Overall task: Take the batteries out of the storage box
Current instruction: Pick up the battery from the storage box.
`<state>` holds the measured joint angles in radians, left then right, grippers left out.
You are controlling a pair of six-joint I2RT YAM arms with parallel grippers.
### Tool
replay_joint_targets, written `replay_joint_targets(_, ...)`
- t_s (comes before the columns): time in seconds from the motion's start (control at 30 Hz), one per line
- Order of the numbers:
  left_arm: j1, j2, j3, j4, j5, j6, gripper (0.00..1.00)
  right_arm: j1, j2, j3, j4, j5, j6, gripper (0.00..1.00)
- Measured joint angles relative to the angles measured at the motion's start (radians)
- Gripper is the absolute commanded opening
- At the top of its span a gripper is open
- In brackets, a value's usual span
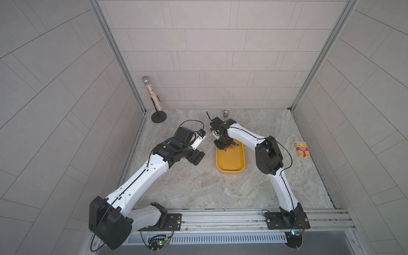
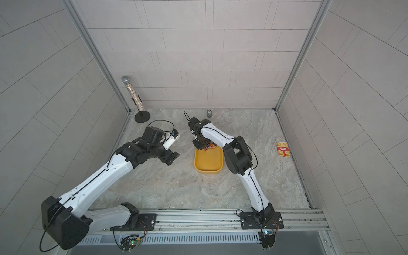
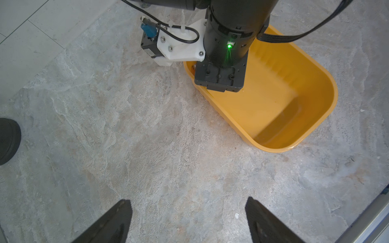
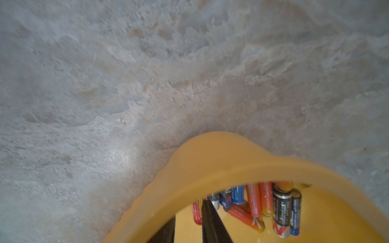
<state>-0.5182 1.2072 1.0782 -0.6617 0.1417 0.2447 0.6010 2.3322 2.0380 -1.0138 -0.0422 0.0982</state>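
Our right gripper [image 4: 189, 209] sits at the far end of the storage box [image 1: 230, 164], fingers nearly together — gripping or not, we cannot tell — with the batteries [image 4: 265, 206] heaped inside, just beside it. Our left gripper [image 3: 188, 210] hangs wide open, empty.

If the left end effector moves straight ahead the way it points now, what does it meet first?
Most likely the grey marbled tabletop, just beside the shallow yellow plastic storage box. The open left end effector points slightly down; depth is unclear.
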Motion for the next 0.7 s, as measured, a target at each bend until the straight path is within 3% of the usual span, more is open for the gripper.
replay_joint_targets(0.27,0.0,0.0,0.0,0.0,-0.009,0.0,0.94,-0.004,0.034,0.0,0.001,0.005,0.0,0.29)
replay_joint_targets(0.47,0.0,0.0,0.0,0.0,-0.011,0.0,0.94,-0.005,0.04,0.0,0.005,0.0,0.008,0.13)
replay_joint_targets(0.7,0.0,0.0,0.0,0.0,-0.013,0.0,0.94,-0.004,0.04,0.007,0.0,-0.002,0.01,0.04)
